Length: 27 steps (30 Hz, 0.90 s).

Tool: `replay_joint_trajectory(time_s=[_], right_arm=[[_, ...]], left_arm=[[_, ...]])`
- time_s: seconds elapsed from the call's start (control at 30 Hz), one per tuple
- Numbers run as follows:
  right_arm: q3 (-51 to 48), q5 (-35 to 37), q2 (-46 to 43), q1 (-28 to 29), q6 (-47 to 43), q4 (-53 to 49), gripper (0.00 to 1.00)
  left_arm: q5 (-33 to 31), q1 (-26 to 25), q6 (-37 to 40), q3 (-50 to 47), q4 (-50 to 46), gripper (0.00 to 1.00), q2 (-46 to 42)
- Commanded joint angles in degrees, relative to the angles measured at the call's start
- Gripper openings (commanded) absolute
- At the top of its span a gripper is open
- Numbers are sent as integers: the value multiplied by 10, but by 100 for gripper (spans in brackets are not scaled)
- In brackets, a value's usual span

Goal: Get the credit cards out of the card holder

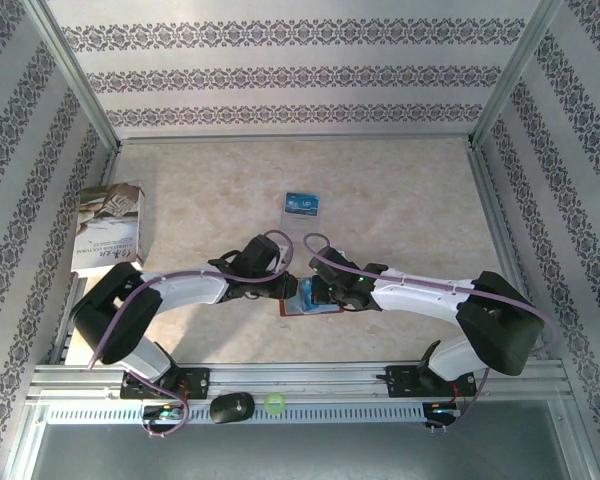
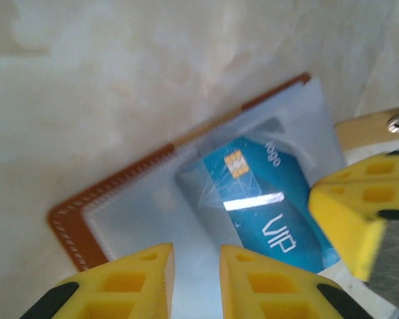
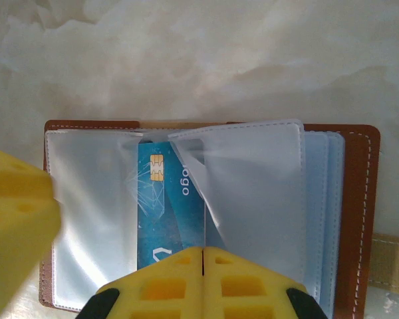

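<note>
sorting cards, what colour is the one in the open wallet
The thin plastic card is blue; right wrist view.

Blue credit card (image 3: 169, 212), reddish-brown card holder (image 3: 359, 199)

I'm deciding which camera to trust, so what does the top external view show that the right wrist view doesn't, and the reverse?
Top external: a loose blue card lying farther out on the table, and a white-grey printed booklet at left. Right wrist: clear plastic sleeves and the gold chip on the tucked blue card. Both: the open reddish-brown leather card holder with that card inside.
</note>
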Motion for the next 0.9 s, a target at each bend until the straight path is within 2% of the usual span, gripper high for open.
replay_joint_trajectory(time_s=[0.0, 0.23, 0.37, 0.47, 0.6, 0.87], right_arm=[[-15, -18, 7, -3, 12, 11, 0], [-56, -32, -50, -46, -4, 1, 33], [-61, -26, -104, -64, -29, -30, 33], [-56, -92, -127, -69, -63, 1, 35], [-15, -162, -83, -69, -77, -8, 35], [-33, -158, -27, -71, -37, 10, 30]], left_arm=[[8, -11, -3, 15, 10, 21, 29], [-11, -4, 5, 6, -4, 17, 31], [-7, 0, 4, 0, 4, 17, 35], [-5, 2, 6, -5, 10, 17, 32], [-3, 5, 7, -4, 14, 17, 35], [-2, 6, 9, -3, 16, 16, 37]])
